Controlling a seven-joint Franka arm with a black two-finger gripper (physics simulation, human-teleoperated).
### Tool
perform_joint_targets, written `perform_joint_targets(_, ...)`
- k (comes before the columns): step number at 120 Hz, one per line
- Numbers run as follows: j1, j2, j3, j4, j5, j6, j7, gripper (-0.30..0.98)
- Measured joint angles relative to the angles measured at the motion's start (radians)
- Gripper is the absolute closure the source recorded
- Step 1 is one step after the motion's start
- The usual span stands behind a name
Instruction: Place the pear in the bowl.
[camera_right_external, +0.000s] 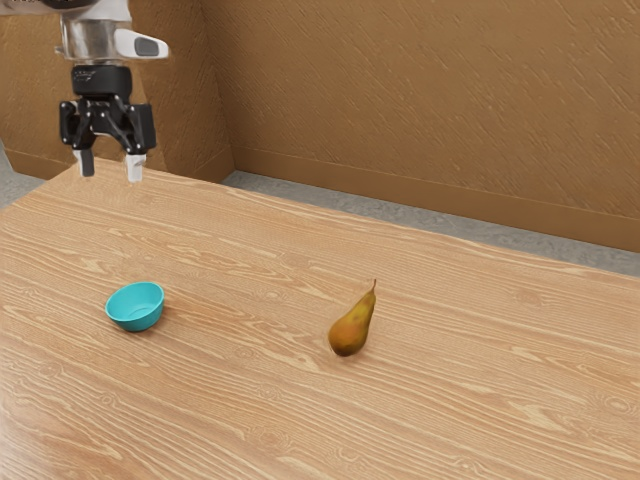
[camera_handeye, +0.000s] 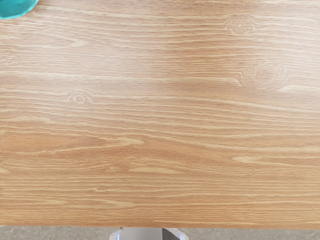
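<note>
On tbl (camera_right_external: 240, 400) — pear (camera_right_external: 351, 331), well apart fr. end effector (camera_right_external: 110, 174), toward ext. view's right.

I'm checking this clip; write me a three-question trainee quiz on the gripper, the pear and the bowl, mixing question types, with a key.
1. True or false: the pear already lies inside the bowl.
2. Multiple choice: how does the gripper stand in the exterior view?
A. Shut on the pear
B. Open, holding nothing, above the table
C. Shut on the bowl's rim
3. Fill in the blank: in the exterior view, the bowl is colored ____.

Key: 1. False; 2. B; 3. turquoise
</note>
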Motion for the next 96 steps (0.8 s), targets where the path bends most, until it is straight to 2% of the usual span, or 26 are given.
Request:
perform_joint_targets(16,0.017,0.054,-0.007,-0.001,0.012,0.177,0.011,0.02)
perform_joint_targets(31,-0.031,0.241,-0.043,0.082,0.018,0.293,-0.008,0.02)
perform_joint_targets(46,-0.106,0.425,-0.039,0.177,0.026,0.376,-0.048,0.02)
perform_joint_targets(74,-0.261,0.500,-0.037,0.086,0.109,0.631,-0.146,0.02)
perform_joint_targets(96,-0.325,0.517,-0.037,-0.003,0.141,0.813,-0.265,0.02)
